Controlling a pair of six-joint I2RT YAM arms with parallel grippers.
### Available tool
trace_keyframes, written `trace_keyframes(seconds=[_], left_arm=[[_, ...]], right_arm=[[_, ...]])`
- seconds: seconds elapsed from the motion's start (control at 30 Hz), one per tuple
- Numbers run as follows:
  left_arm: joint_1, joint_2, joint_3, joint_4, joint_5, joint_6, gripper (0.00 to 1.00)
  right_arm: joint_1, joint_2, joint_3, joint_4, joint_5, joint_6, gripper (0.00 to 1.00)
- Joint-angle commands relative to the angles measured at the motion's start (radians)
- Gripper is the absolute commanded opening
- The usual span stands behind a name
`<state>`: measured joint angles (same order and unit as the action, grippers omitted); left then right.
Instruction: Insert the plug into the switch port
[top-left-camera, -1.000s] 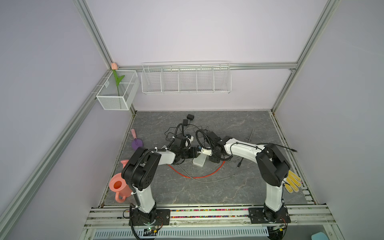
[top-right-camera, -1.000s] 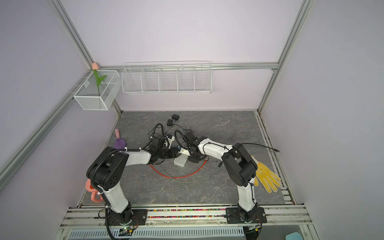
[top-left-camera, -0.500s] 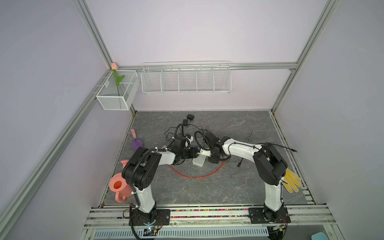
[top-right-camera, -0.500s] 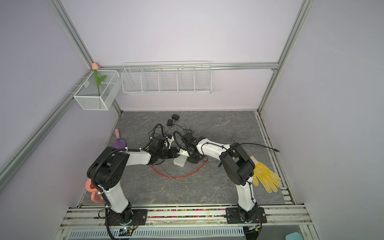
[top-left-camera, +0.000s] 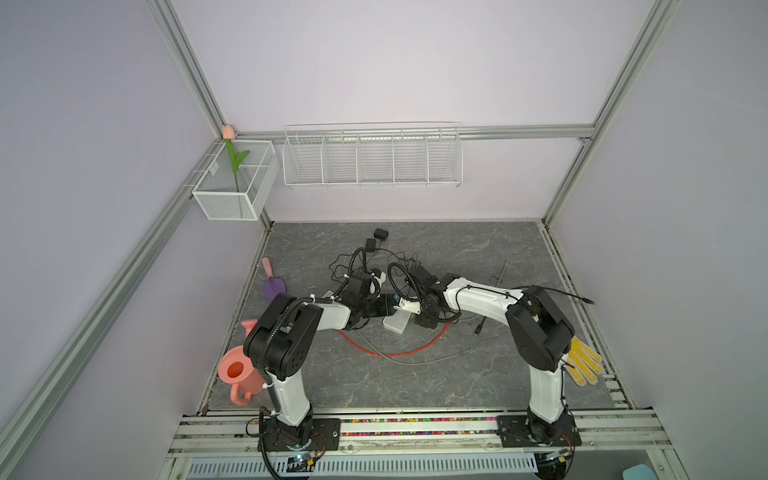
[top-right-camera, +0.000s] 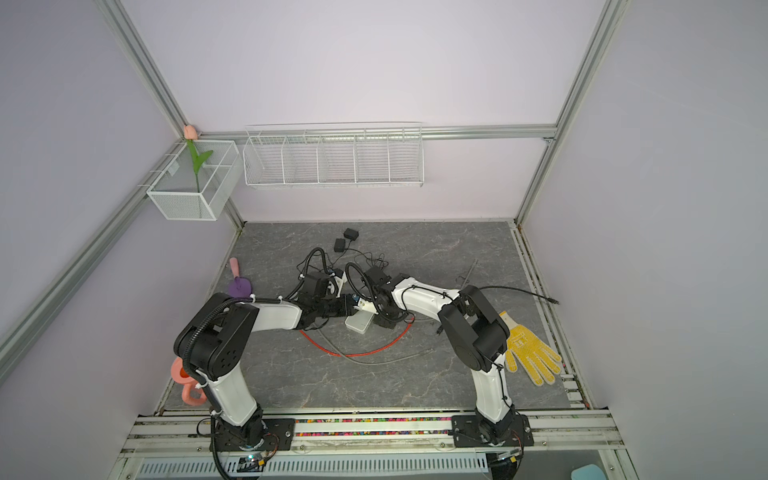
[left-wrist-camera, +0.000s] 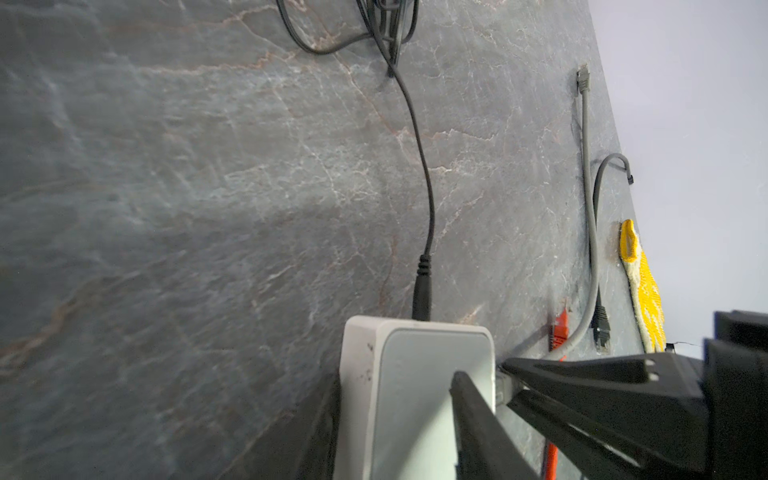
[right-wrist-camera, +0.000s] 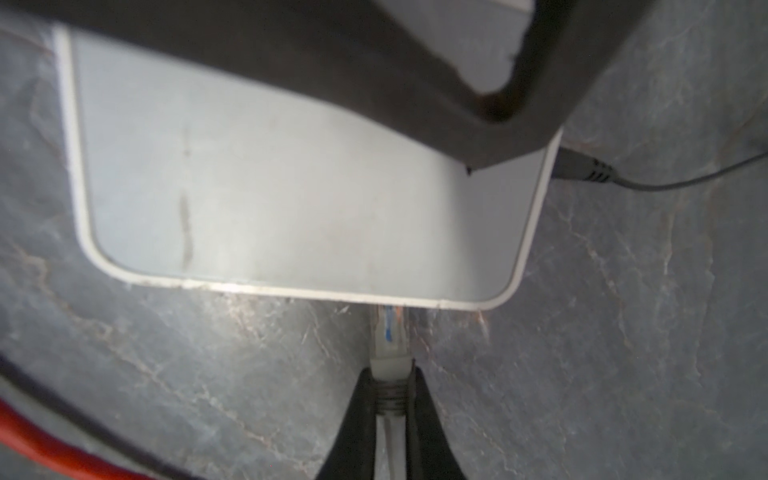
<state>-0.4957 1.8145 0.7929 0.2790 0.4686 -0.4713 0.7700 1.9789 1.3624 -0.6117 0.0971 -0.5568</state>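
Observation:
The switch (top-left-camera: 395, 325) is a flat white and grey box lying on the stone table in both top views. My left gripper (left-wrist-camera: 399, 415) is part open at the switch (left-wrist-camera: 415, 374), one finger over its top. My right gripper (right-wrist-camera: 390, 390) is shut on the plug (right-wrist-camera: 388, 332), a clear connector on a pale cable. The plug's tip meets the side edge of the switch (right-wrist-camera: 291, 208); the port itself is hidden under that edge. In a top view the two grippers meet over the switch (top-right-camera: 358, 325).
A black power lead (left-wrist-camera: 422, 286) is plugged into the switch's far end. A red cable (top-left-camera: 399, 353) and a grey cable (top-left-camera: 415, 360) loop in front. Also here are a yellow glove (top-left-camera: 584, 365), a pink watering can (top-left-camera: 239, 374), a purple trowel (top-left-camera: 274, 286) and black adapters (top-left-camera: 380, 233).
My right arm has shifted slightly left, toward the switch, with the plug in its grip. The left arm has stayed on the switch.

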Motion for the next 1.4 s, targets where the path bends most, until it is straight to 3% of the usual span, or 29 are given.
trace_keyframes(seconds=[0.0, 1.37], left_arm=[[-0.004, 0.026, -0.013, -0.004, -0.012, -0.019, 0.44], [-0.005, 0.016, -0.025, -0.006, -0.017, -0.014, 0.44]], right_arm=[[0.032, 0.013, 0.019, 0.026, -0.057, 0.004, 0.07], [0.059, -0.031, -0.002, 0.038, -0.019, 0.016, 0.07]])
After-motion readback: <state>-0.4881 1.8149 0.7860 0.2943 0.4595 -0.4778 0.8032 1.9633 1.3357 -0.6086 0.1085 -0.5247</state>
